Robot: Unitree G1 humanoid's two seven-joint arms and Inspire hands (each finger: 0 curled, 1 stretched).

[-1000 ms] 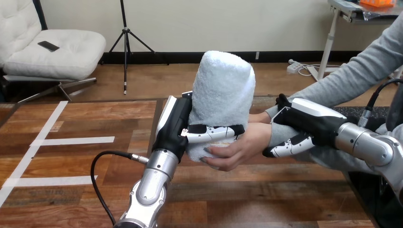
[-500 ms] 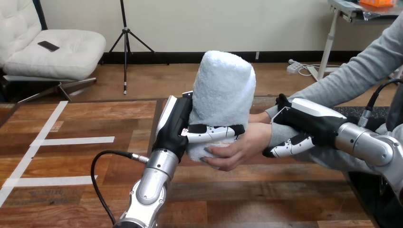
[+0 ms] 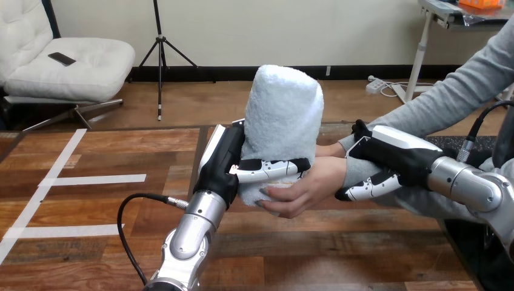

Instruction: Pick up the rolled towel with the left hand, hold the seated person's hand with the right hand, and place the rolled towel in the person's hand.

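Observation:
A rolled white towel (image 3: pixel 282 115) stands upright above the table's middle. My left hand (image 3: pixel 225 159) is shut on its lower part, thumb and fingers wrapped round the roll. The person's hand (image 3: pixel 305 189) cups the towel's bottom from the right, fingers curled under it. My right hand (image 3: pixel 388 159) is shut on the person's wrist, over the grey sleeve (image 3: pixel 448 97), with its fingers curled under the forearm.
The wooden table (image 3: pixel 91 242) carries white tape lines (image 3: pixel 91 179) on its left half. A black cable (image 3: pixel 130 212) loops beside my left forearm. The person's arm reaches in from the right side.
My left arm has shifted very slightly to the left. The towel and both hands stay as they were.

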